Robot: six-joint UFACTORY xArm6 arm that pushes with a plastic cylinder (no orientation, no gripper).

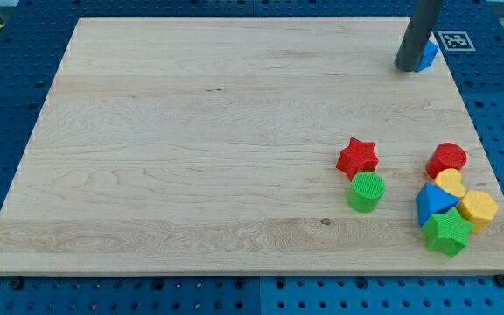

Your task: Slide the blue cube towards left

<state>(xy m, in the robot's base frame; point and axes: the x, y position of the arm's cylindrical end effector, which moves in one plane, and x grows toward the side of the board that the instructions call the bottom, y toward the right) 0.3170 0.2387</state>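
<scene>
One blue cube (427, 56) touching my tip (407, 68).

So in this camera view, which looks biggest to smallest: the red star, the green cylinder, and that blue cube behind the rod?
1. Red star
2. Green cylinder, nearly alike, so unsure
3. Blue cube, mostly hidden by the rod; my tip is at its left, and it lies farther away.

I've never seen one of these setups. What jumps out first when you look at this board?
Most striking is the dark rod coming down at the view's top right; my tip rests against the left side of a blue cube, which it mostly hides. Next is the bright huddle at the view's bottom right: a red star above a green cylinder, and a tight clump to their right. The pale wooden board holds nothing else.
</scene>
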